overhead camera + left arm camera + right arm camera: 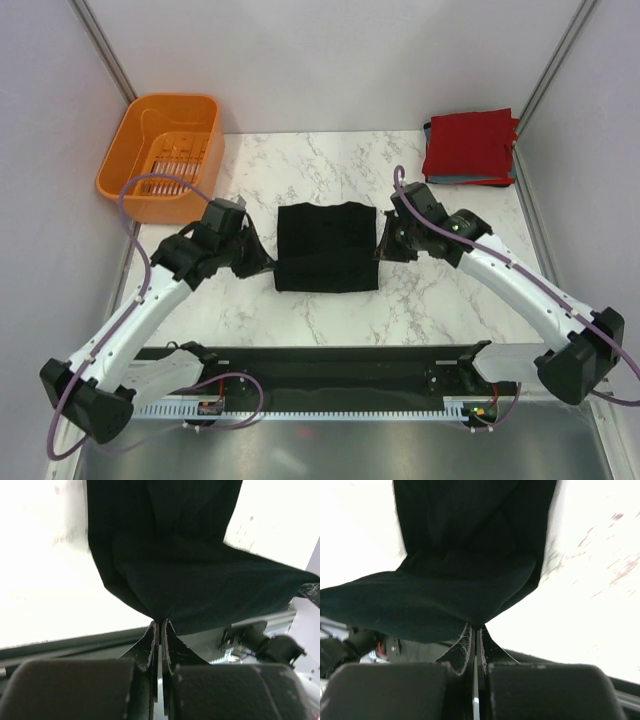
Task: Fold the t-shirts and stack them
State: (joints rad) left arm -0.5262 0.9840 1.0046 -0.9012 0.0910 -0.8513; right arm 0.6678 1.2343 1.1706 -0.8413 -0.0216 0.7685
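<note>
The black t-shirt (327,247) lies partly folded as a rough square in the middle of the marble table. My left gripper (268,262) is shut on its near left corner, and the cloth (170,555) hangs down from the pinched tips (161,622). My right gripper (382,248) is shut on the right edge, where the fabric (470,555) drapes out of the closed tips (476,627). At the back right a folded red t-shirt (468,143) rests on a folded grey-blue one (470,181).
An orange plastic basket (160,155) stands at the back left corner. Metal frame posts and white walls border the table (300,160). A black rail (330,370) with the arm bases runs along the near edge.
</note>
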